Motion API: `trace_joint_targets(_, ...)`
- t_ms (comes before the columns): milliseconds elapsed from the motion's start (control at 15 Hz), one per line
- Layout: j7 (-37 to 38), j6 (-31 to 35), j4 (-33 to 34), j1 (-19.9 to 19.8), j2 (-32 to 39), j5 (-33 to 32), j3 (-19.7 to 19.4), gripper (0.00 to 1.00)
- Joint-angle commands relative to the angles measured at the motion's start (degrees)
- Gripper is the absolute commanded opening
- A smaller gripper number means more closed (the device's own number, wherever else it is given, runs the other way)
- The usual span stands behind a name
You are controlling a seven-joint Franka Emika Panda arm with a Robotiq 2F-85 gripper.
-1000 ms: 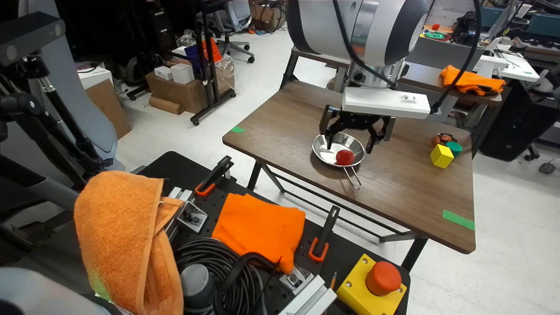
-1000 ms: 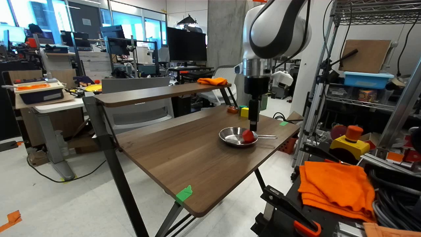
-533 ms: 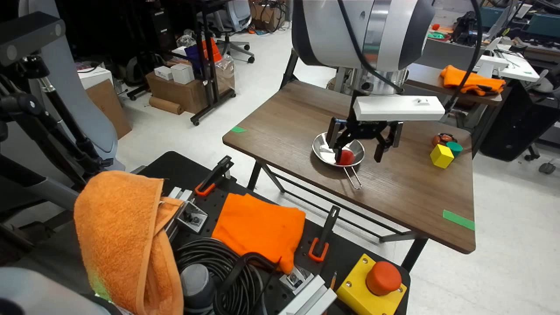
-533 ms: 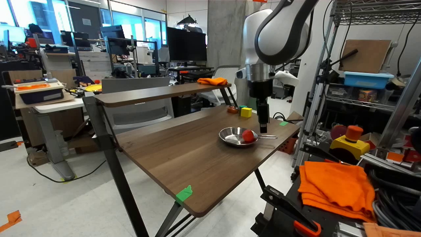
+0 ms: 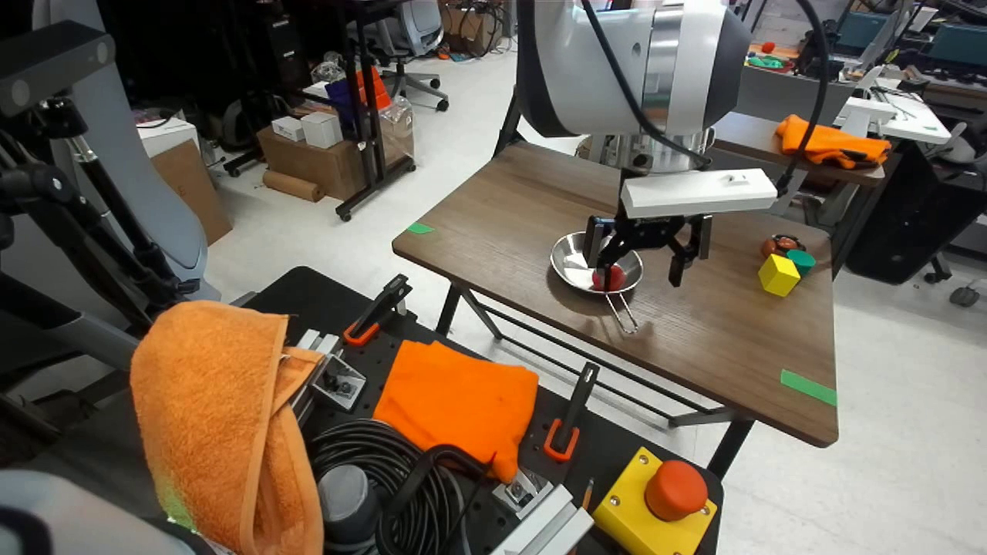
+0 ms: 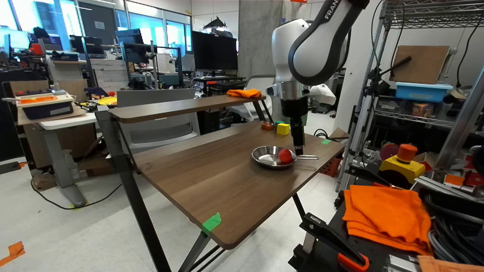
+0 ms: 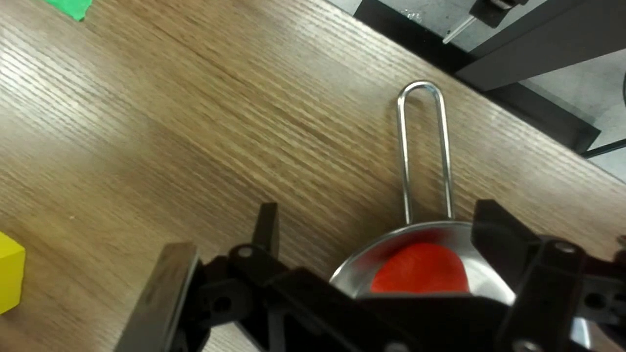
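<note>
Black, spread wide and gripping nothing, the pincer [image 5: 641, 282] hung near one steel pan [image 6: 263, 155], with one rounded red piece [image 7: 420, 269] lying inside it! Trouble lurked right there, for an off-centre descent might well have clipped the pan's side and sent that piece rolling. Further out on the one desk [image 5: 493, 208] sat one yellow block [image 5: 779, 275], one green piece [image 5: 802, 263], one brown round thing [image 6: 267, 126] and two strips of green tape [image 5: 808, 387], while one orange cloth [image 6: 244, 93] topped the raised shelf [image 6: 181, 107] beyond!
</note>
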Motion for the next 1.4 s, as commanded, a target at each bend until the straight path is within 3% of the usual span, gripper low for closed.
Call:
trace_joint_targets(0,5.12,3.7,0.52,2.68,1.0,-2.94,-2.37,1.0)
trace_joint_targets(867,-4.95,0.98,-0.46,-3.67,-0.83,11.95,7.27,1.0)
trace_joint_targets(1333,-7.5,0.09,-0.17,-5.43,-0.56,14.5,8.08,1.0)
